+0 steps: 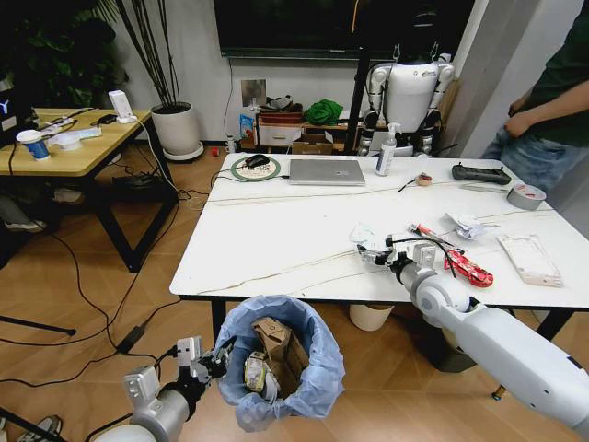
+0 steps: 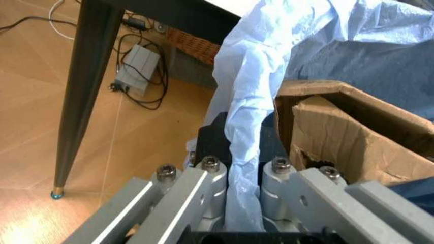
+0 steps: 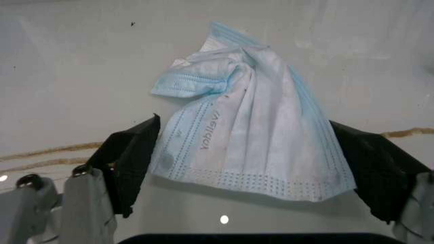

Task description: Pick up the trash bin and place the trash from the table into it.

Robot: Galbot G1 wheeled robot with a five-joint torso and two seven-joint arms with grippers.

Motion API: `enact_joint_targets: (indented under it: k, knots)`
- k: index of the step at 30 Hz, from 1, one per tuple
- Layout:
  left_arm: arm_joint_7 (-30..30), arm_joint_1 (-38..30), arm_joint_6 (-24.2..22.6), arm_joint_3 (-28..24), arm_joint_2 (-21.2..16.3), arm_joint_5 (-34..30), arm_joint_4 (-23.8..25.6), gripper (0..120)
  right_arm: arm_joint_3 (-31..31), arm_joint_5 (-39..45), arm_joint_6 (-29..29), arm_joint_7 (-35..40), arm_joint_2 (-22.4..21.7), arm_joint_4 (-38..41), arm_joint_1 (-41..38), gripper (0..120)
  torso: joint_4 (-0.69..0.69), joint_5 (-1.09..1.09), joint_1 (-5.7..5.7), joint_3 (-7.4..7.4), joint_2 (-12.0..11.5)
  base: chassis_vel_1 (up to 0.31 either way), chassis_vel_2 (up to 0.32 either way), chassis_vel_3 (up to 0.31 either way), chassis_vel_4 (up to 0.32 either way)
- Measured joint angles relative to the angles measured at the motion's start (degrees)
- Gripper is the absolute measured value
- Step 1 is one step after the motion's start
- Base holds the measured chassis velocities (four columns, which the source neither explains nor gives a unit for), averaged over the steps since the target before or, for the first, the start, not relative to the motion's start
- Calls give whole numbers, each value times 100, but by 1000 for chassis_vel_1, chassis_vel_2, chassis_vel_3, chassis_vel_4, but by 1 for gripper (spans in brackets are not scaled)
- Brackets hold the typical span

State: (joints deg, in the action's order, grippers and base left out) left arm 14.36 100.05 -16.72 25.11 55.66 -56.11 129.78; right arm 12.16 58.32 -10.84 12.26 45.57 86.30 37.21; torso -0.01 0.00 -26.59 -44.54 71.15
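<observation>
1. The table point(image 1: 276, 230) is standing before me, with a red wrapper point(image 1: 465, 267) and crumpled paper point(image 1: 467, 226) lying on its right part.
2. The bin point(image 1: 317, 368) is hanging below the table's near edge, holding torn cardboard point(image 1: 273, 339).
3. My left gripper point(image 1: 221, 354) is clamping its jaws on the bin's bag rim.
4. My right gripper point(image 3: 251, 152) is reaching over the table, jaws spread wide, straddling a blue face mask point(image 3: 251, 132) lying there.

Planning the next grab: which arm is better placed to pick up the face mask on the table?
The right. Its gripper is open on the table, fingers either side of the face mask. The left gripper is shut on the trash bin liner, below table height.
</observation>
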Motion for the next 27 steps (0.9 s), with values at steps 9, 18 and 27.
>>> enact_joint_targets:
  k: [9, 18, 27]
  knots:
    - [-4, -36, 5, -12, -8, -7, -39, 2, 6, -102, 63, -41, -59, -19, -1, 51, 1, 0, 0, 0, 0, 0, 0, 0, 0]
    - [-15, -21, 9, -17, -3, 9, -45, 2, 24, -175, 108, -108, -57, -26, 11, 20, 0, 0, 0, 0, 0, 0, 0, 0, 0]
    - [-16, -59, 12, -60, 6, 26, -73, 2, -22, -192, 420, -505, -85, -32, -55, 0, 0, 0, 0, 0, 0, 0, 0, 0, 0]
